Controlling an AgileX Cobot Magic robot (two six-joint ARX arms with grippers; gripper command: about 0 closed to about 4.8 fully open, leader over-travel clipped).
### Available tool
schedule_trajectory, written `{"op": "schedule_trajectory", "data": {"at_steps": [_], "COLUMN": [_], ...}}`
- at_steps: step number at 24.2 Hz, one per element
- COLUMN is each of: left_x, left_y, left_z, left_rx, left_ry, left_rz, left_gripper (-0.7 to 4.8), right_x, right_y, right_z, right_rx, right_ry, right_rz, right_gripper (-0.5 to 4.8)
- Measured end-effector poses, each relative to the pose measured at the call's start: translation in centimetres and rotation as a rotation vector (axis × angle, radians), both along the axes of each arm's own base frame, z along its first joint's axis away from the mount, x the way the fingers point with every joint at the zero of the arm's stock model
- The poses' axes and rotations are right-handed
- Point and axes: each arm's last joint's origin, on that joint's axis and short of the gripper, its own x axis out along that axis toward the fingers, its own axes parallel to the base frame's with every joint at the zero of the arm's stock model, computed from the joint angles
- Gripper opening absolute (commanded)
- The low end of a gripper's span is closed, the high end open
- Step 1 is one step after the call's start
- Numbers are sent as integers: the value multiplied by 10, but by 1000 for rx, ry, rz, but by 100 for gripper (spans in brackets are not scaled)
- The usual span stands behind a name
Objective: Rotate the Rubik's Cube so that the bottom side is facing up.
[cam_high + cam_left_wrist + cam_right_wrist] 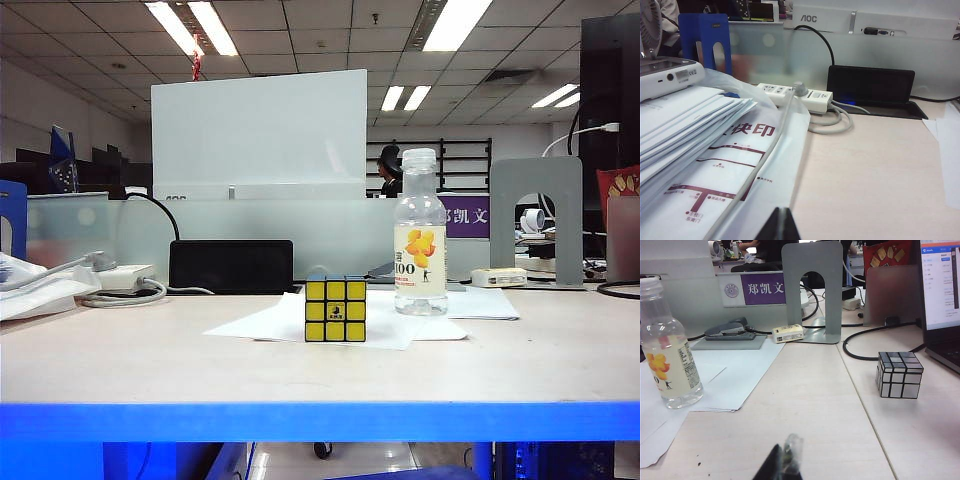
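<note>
The Rubik's Cube (335, 310) stands on a white sheet of paper near the middle of the table in the exterior view. Its yellow face, with a dark logo on the centre sticker, points at the camera. Neither wrist view shows it. Neither arm appears in the exterior view. My left gripper (781, 222) is shut and empty, low over the left of the table beside a stack of papers. My right gripper (785, 462) is also shut with nothing held, over bare tabletop at the right; one fingertip looks pale and translucent.
A clear drink bottle (420, 240) stands just right of the cube on the paper (270, 325). A black box (231, 265) and power strip (795, 94) lie behind. Papers (685, 125) pile up at left. A silver mirror cube (898, 375), grey bookend (812, 290) and laptop (940, 290) are at right.
</note>
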Motion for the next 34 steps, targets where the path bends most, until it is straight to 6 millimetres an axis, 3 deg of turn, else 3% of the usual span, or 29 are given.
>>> {"op": "schedule_trajectory", "data": {"at_steps": [11,17,19,21,26,27,30,31,33,34], "left_x": [0,0,0,0,-1,-2,-2,-3,-3,-1], "left_y": [0,-1,-2,-3,-6,-6,-7,-7,-7,-9], "left_z": [2,3,6,9,12,13,16,18,24,29], "left_rx": [1,-40,-93,-144,-236,-246,-296,-310,-341,-358], "left_ry": [-23,-35,-64,-89,-87,-88,-93,-94,-88,-52], "left_rz": [-11,-29,-59,-113,-221,-226,-244,-251,-277,-323], "left_gripper": [-4,0,38,85,90,115,286,318,319,319], "right_x": [0,0,-1,-2,-11,-12,-11,-9,-1,8], "right_y": [0,2,4,5,8,9,10,10,11,11], "right_z": [-3,-4,-2,6,39,46,68,74,87,104], "right_rx": [17,122,150,158,151,152,157,162,174,186], "right_ry": [25,42,42,24,-26,-21,10,32,86,133], "right_rz": [1,61,120,185,269,279,319,337,369,400], "right_gripper": [-7,-7,-7,-6,-4,-4,0,0,17,23]}}
